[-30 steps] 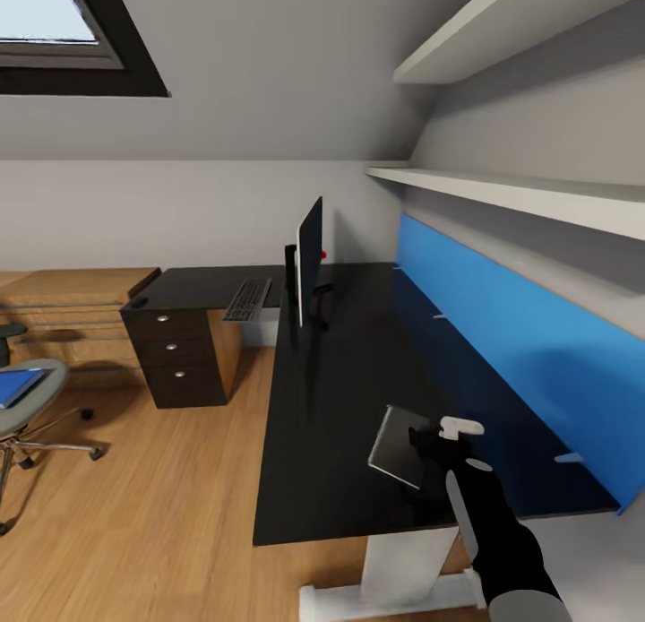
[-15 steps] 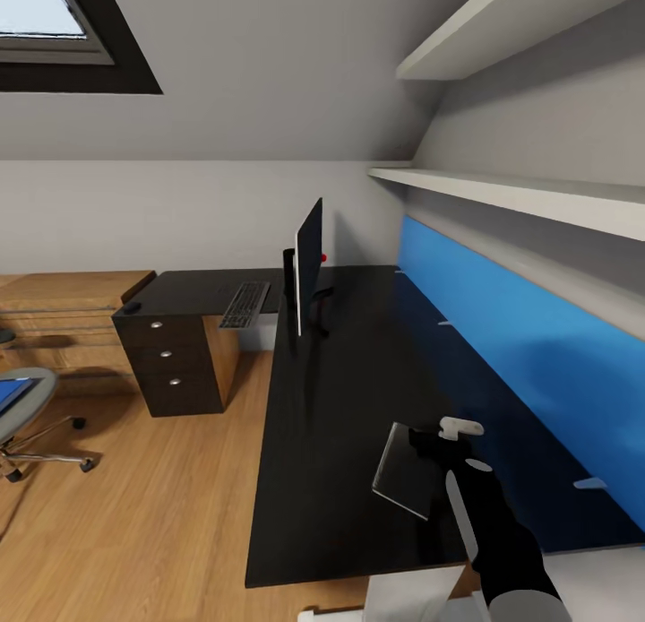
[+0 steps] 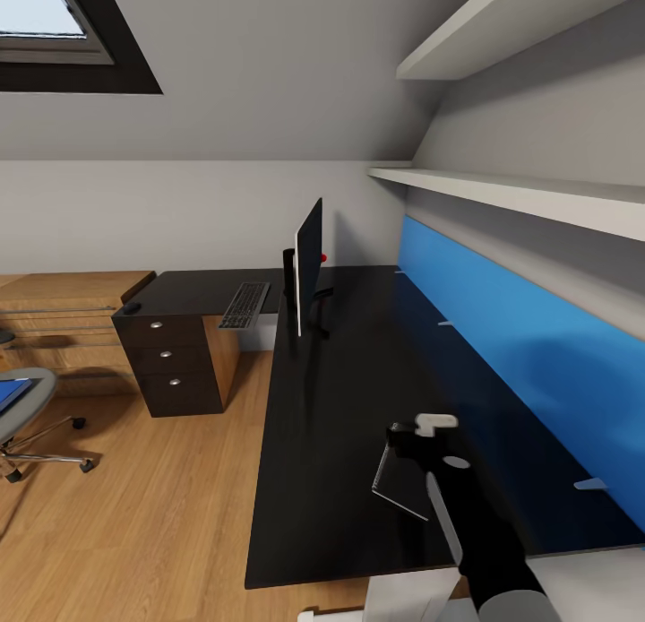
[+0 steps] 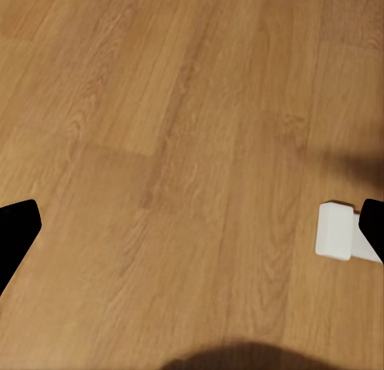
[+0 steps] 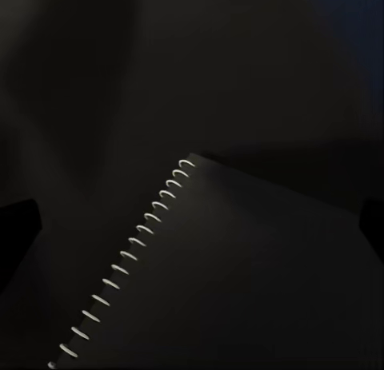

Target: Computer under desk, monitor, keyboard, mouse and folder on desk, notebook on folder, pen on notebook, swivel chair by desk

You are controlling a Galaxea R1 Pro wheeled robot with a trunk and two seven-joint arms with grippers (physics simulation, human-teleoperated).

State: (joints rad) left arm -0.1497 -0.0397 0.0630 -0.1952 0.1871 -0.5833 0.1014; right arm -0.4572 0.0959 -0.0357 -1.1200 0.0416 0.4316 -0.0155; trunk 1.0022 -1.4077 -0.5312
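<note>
The greyish spiral-bound notebook (image 3: 394, 479) (image 5: 240, 282) lies on the glossy black desk (image 3: 340, 398) near its front right. My right gripper (image 3: 414, 432) (image 5: 196, 218) hovers over the notebook's far edge, open, its fingers far apart. The monitor (image 3: 309, 263) stands on the desk's far part, the keyboard (image 3: 245, 305) to its left and the mouse (image 3: 132, 308) on the far left corner. The blue folder (image 3: 9, 394) rests on the swivel chair (image 3: 22, 416) at far left. My left gripper (image 4: 192, 226) hangs open over the wooden floor. The pen and computer are out of view.
A black drawer unit (image 3: 170, 367) holds up the desk's left wing, with low wooden shelving (image 3: 63, 317) beyond it. The blue back panel (image 3: 502, 335) and white wall shelves (image 3: 520, 201) run along the right. A white desk foot (image 4: 340, 230) sits on the floor.
Earlier the whole view shifted as the camera moved toward the desk. Since then my right gripper has slid slightly left over the notebook, whose face now looks darker.
</note>
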